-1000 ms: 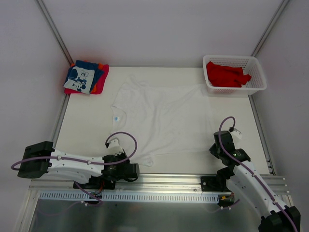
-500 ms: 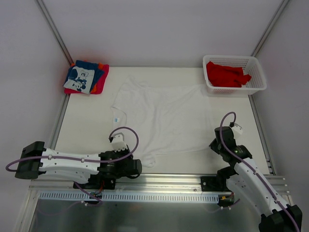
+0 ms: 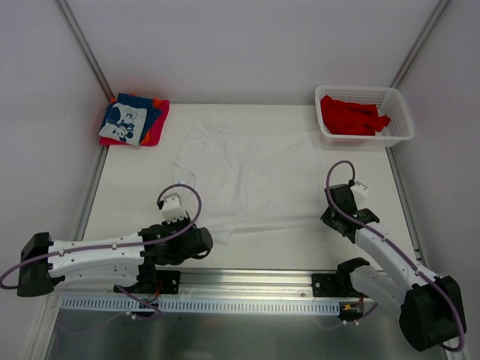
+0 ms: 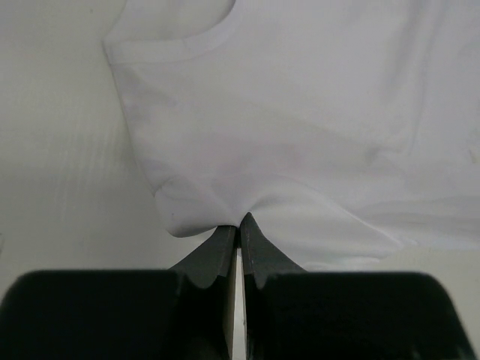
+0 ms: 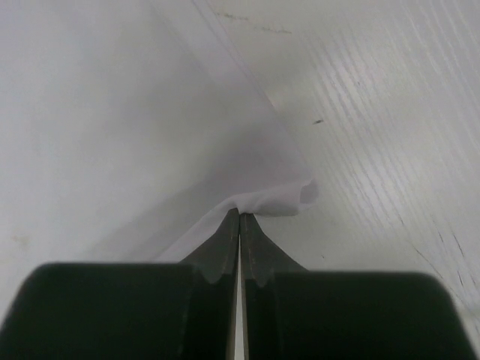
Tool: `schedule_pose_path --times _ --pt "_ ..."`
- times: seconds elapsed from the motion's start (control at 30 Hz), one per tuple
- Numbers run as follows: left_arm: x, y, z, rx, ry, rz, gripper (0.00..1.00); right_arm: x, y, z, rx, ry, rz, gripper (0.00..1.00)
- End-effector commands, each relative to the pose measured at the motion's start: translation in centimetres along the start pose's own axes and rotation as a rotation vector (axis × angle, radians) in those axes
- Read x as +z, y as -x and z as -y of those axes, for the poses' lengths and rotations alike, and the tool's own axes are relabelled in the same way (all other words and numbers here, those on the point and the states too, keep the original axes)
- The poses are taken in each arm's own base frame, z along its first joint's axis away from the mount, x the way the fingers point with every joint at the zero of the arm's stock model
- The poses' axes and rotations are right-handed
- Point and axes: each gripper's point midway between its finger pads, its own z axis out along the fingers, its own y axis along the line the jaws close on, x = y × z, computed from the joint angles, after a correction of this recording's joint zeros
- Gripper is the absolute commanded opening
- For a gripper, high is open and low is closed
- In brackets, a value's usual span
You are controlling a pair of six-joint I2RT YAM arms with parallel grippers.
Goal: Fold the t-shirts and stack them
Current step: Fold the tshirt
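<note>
White table, one basket of red shirts ahead of the fingers.
Clamped (fully) on one white t-shirt: left gripper, right gripper.

You have the spread t-shirt lying across the middle of the worktop. The folded stack of t-shirts sits in the far left corner. The basket sits in the far right corner with loose t-shirts in it, just beside the spread shirt's far right end. Your left hand meets the shirt's near left corner, and your right hand meets its near right corner.
</note>
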Motion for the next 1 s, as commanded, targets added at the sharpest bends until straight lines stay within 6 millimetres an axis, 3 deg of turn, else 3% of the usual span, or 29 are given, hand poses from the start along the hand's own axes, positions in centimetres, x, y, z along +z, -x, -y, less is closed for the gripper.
schedule_pose_path --times 0.0,0.17,0.6,0.73,0.77,0.83,0.87,0.97 --pt "0.0 3.4 -0.4 0.046 0.032 0.093 0.00 -0.2 3.6 -2.1 0.017 0.030 0.097 0.01" --pt "0.3 4.6 -1.0 0.060 0.072 0.125 0.00 0.6 4.4 -3.2 -0.005 0.018 0.088 0.00" --pt "1.8 5.4 -1.7 0.090 0.163 0.162 0.00 2.6 5.6 -4.4 -0.055 -0.028 0.089 0.00" --pt "2.5 6.6 -0.7 0.145 0.148 0.173 0.00 2.8 6.9 -5.0 -0.058 -0.035 0.102 0.00" --pt "2.7 7.1 0.8 0.113 0.099 0.184 0.00 2.8 7.2 -4.9 -0.062 -0.042 0.108 0.00" --pt "3.3 8.2 1.3 0.154 0.085 0.194 0.00 2.9 8.0 -5.0 -0.049 -0.047 0.117 0.01" --pt "3.7 8.6 2.5 0.126 0.046 0.191 0.00 2.9 8.3 -5.1 -0.046 -0.047 0.121 0.01" --pt "5.1 9.6 2.6 0.150 0.050 0.188 0.00 3.0 9.1 -5.6 -0.040 -0.049 0.128 0.01"
